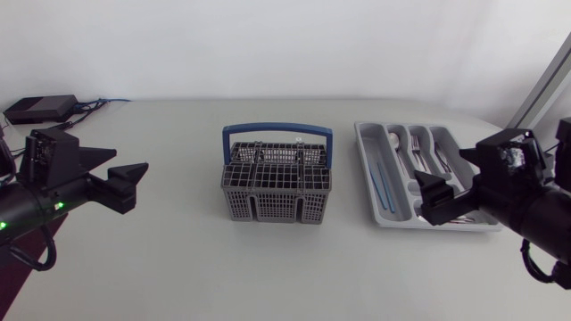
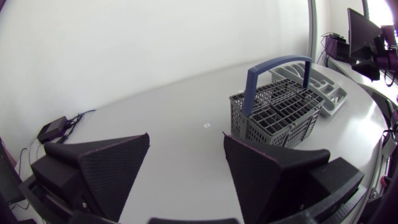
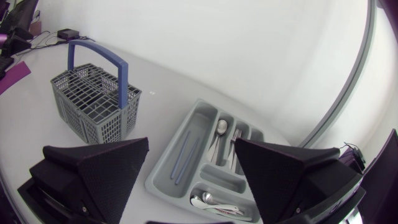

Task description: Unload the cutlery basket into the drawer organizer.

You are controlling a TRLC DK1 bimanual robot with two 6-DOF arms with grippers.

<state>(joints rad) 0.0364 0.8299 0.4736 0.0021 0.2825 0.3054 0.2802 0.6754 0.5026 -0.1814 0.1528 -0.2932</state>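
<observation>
Since your left claw (image 1: pixel 125 185) and right claw (image 1: pixel 433 198) both hang wide apart and empty, watch the grey plastic cutlery basket (image 1: pixel 276 183) mid-bench (image 1: pixel 178 259). It's a light lattice box, so I reckon snagging its blue hoop handle tips it. The smooth moulded drawer organizer (image 1: pixel 375 192) sits near on its right, holding shiny metal cutlery.

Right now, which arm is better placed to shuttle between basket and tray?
Right, probably. The open right hand hangs over the tray, and the basket stands just beside that tray. The open left hand sits on the basket's other side, away from the tray.
</observation>
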